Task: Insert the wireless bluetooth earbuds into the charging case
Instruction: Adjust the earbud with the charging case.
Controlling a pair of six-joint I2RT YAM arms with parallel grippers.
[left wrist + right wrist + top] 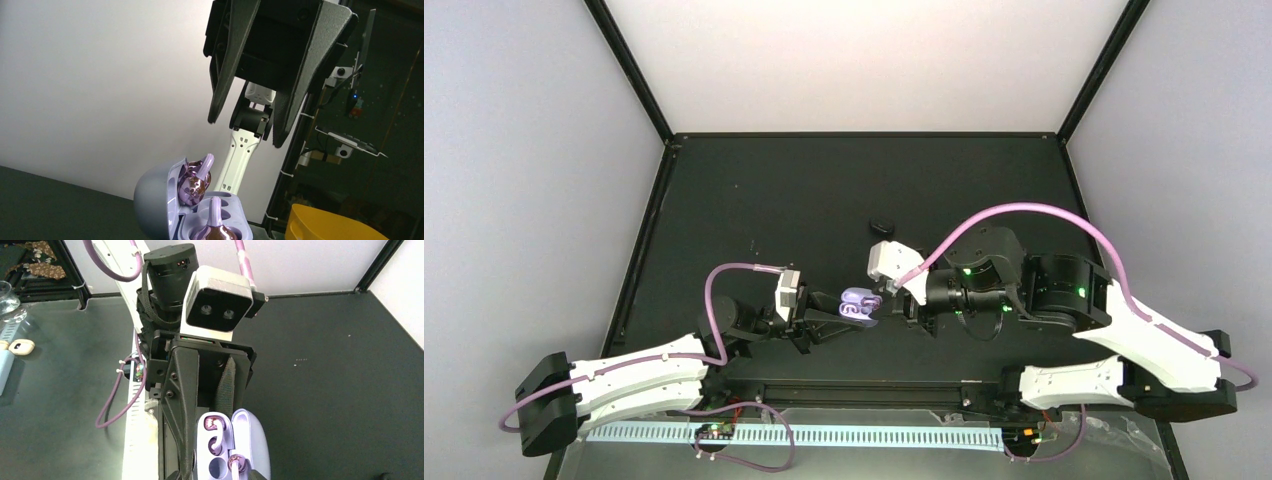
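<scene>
My left gripper (844,316) is shut on the open lavender charging case (860,306) and holds it above the table. In the left wrist view the case (155,200) has its lid swung left. One lilac earbud (216,226) sits in a base socket. The other earbud (196,182) leans loose against the lid at the hinge. My right gripper (900,300) is open, and its dark fingers (227,65) hang spread above the case. In the right wrist view its tips straddle the case (252,440), with the loose earbud (236,462) between them. The left fingers (182,405) clamp the base.
A small black oval object (882,224) lies on the dark table behind the grippers. A yellow container (330,222) shows at the lower right of the left wrist view. A cream case (21,346) and a glass (7,300) sit off the table's side.
</scene>
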